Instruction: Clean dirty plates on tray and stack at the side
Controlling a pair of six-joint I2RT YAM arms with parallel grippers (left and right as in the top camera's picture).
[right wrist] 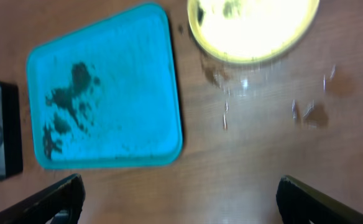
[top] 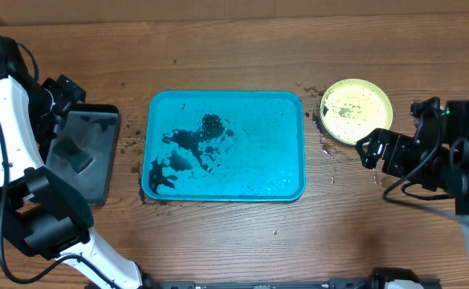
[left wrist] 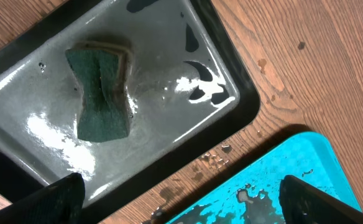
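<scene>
- The turquoise tray (top: 258,168) lies in the middle of the overhead frame with no plate on it. Only dark wet smears (top: 190,144) show, across its left half.
- One yellow-green rimmed plate (top: 356,111) sits on the wooden surface (top: 234,241) at the upper right of the frame, just beside the tray's upper right corner and off it. It is face up and speckled. Whether the other plates lie stacked beneath it cannot be told from above.
- The right end effector (top: 371,148) hovers just below and right of that plate. In its wrist view the jaws stand wide apart and hold nothing.
- The left end effector (left wrist: 181,186) hangs over the black tray (left wrist: 231,99) at the left edge of the overhead frame, jaws wide and empty. A green sponge (left wrist: 101,93) lies free in the wet grey basin there.
- Handling, as a judgement: the plate looks like thin, light, stiff plastic that is unlikely to break but is slick where wet. It lies flat, so the raised rim is the only hold, pinched at the edge nearest the right end effector. A light plate may skid on the damp surface rather than lift.
- With the tray bare of plates, the cleaning and stacking look nearly or fully done.
</scene>
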